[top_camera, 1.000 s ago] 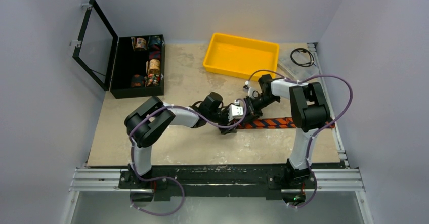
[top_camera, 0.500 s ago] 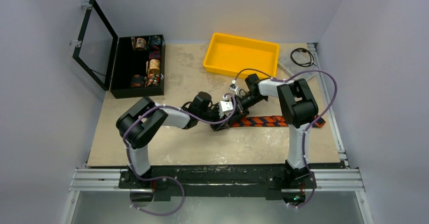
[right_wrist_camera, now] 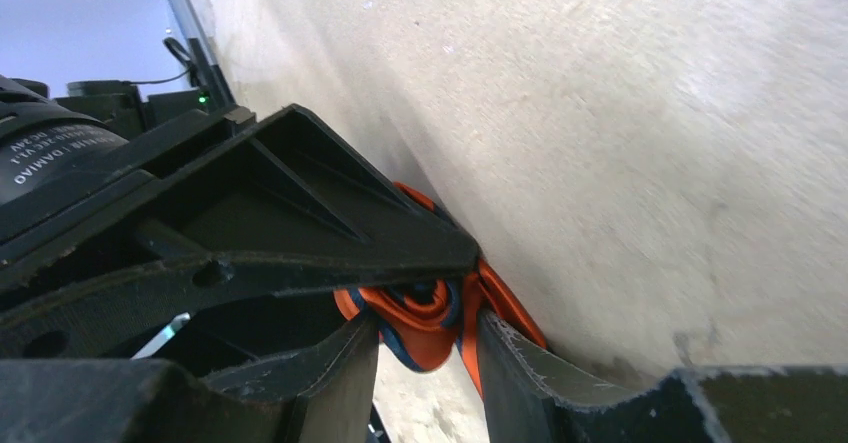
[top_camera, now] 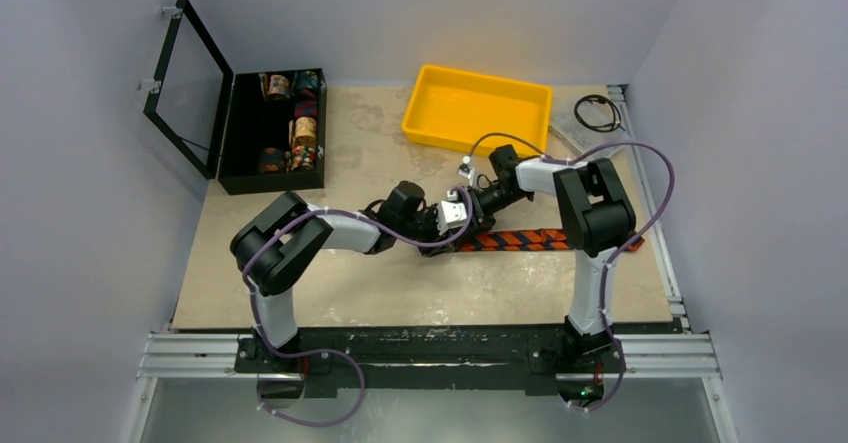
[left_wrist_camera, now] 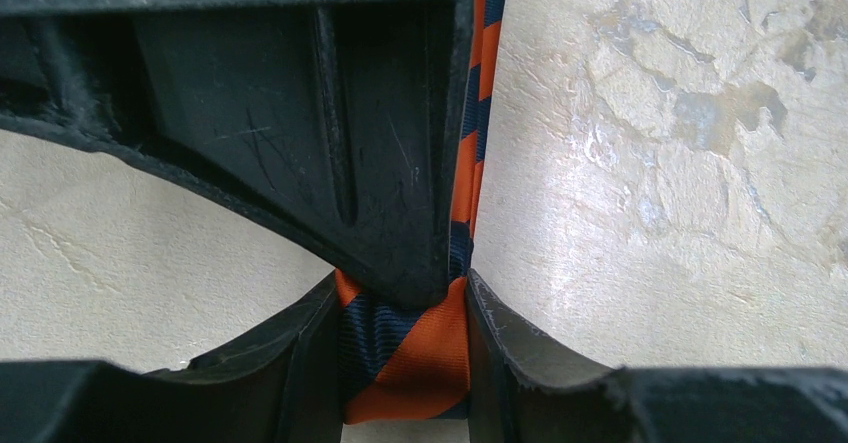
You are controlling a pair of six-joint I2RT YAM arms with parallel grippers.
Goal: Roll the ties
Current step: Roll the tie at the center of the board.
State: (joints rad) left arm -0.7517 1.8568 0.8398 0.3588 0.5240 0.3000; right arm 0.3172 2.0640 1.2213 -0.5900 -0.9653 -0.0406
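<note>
The tie, striped red-orange and navy, lies flat across the mat right of centre, with its left end rolled up between both grippers. My left gripper is shut on the roll; in the left wrist view the striped fabric fills the gap between my fingers. My right gripper is partly open around the same roll from the other side. The right wrist view shows the coiled end between its parted fingers. The two grippers touch each other at the roll.
A yellow tray stands at the back centre. A black box with its lid open holds several patterned rolls at the back left. A black cable lies at the back right. Grey walls enclose the mat.
Both grippers moved left with the rolled end, then a little back toward the rear. The tie's free right end slid left along the mat.
</note>
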